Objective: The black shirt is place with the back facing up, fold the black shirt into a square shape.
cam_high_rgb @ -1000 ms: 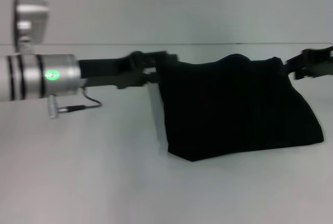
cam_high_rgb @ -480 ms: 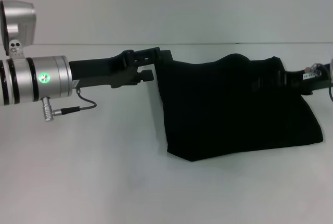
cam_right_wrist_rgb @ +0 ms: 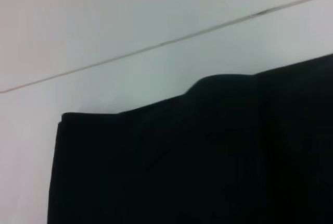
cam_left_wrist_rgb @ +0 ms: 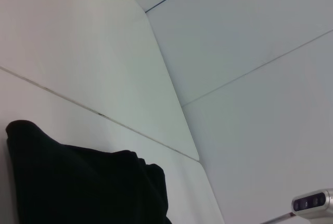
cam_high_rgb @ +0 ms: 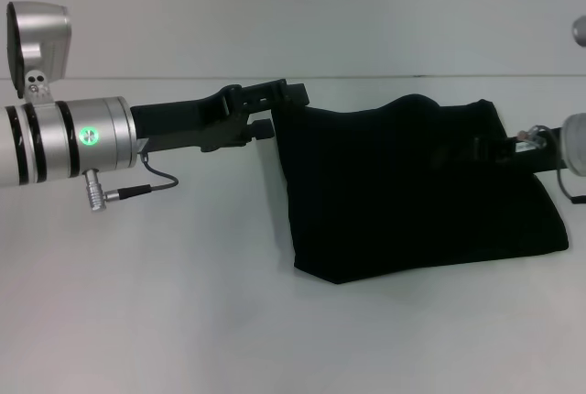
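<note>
The black shirt (cam_high_rgb: 412, 192) lies folded into a compact, roughly rectangular bundle on the white table, right of centre in the head view. Its plain back fabric also shows in the left wrist view (cam_left_wrist_rgb: 78, 187) and fills the lower part of the right wrist view (cam_right_wrist_rgb: 197, 161). My left gripper (cam_high_rgb: 286, 112) is at the bundle's far left corner, its two fingers apart and well above the fabric. My right gripper (cam_high_rgb: 499, 147) reaches in over the bundle's right edge, black against the black cloth.
The white table (cam_high_rgb: 183, 302) runs on to the left of and in front of the bundle. A pale wall rises just behind the shirt's far edge. A silver part of the right arm (cam_left_wrist_rgb: 312, 203) shows far off in the left wrist view.
The right arm has come further in from the right and lower, over the shirt's right edge. The left arm has shifted only slightly. The bundle has kept its shape.
</note>
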`<act>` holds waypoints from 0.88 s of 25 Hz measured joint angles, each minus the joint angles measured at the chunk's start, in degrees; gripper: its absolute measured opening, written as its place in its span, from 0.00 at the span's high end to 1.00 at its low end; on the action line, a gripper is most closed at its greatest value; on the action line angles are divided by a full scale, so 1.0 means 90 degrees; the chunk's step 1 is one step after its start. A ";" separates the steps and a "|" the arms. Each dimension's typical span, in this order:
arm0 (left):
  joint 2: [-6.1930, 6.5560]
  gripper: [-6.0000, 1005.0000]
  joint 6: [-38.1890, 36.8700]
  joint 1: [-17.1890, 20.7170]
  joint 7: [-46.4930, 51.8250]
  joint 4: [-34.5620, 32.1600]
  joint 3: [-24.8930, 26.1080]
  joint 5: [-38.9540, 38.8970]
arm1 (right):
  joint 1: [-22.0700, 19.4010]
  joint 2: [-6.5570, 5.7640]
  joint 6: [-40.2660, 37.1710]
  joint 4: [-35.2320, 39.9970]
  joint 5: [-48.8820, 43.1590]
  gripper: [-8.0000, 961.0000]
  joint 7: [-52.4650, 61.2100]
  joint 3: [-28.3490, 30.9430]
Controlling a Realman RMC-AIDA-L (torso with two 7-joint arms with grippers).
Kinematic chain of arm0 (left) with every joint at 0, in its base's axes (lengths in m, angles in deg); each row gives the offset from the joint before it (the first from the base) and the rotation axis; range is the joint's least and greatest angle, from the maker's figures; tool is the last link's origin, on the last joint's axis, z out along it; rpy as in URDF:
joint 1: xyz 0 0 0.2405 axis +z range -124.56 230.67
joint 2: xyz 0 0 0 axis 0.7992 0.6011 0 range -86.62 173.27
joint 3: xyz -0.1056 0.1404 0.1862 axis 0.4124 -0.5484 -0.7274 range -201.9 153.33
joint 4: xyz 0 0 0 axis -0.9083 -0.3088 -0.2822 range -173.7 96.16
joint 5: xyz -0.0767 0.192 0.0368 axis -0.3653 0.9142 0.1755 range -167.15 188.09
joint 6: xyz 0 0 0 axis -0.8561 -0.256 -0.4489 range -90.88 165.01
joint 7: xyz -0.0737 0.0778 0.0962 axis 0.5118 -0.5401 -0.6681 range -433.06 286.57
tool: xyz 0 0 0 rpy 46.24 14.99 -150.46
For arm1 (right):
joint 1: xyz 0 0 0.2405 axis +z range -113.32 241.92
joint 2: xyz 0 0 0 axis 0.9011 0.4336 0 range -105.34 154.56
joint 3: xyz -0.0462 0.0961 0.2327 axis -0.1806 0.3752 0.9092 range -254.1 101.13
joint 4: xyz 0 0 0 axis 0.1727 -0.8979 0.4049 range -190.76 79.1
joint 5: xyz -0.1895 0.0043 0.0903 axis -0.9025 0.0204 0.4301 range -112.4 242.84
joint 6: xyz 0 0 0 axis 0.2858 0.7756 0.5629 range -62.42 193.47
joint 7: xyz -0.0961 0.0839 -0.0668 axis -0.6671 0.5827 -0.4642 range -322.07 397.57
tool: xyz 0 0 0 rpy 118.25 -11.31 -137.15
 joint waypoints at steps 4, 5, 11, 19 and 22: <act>-0.0007 0.04 0.0042 0.0044 -0.0040 0.0021 0.0032 -0.0004 | 0.0021 0.0042 0.0163 -0.0088 0.0012 0.16 -0.0023 -0.0040; -0.0008 0.04 0.0044 0.0053 -0.0053 0.0042 0.0047 -0.0010 | 0.0025 0.0042 0.0216 -0.0132 0.0011 0.16 -0.0022 -0.0043; -0.0007 0.04 0.0046 0.0064 -0.0115 0.0080 0.0063 -0.0089 | 0.0043 0.0124 0.0294 -0.0237 0.0010 0.16 -0.0042 -0.0044; -0.0013 0.04 0.0126 0.0041 -0.0170 0.0144 0.0061 -0.0104 | 0.0111 0.0271 0.0415 -0.0251 0.0047 0.16 -0.0185 -0.0017; -0.0011 0.04 0.0137 0.0050 -0.0171 0.0146 0.0063 -0.0106 | 0.0085 0.0281 0.0347 -0.0227 0.0385 0.16 -0.0385 -0.0003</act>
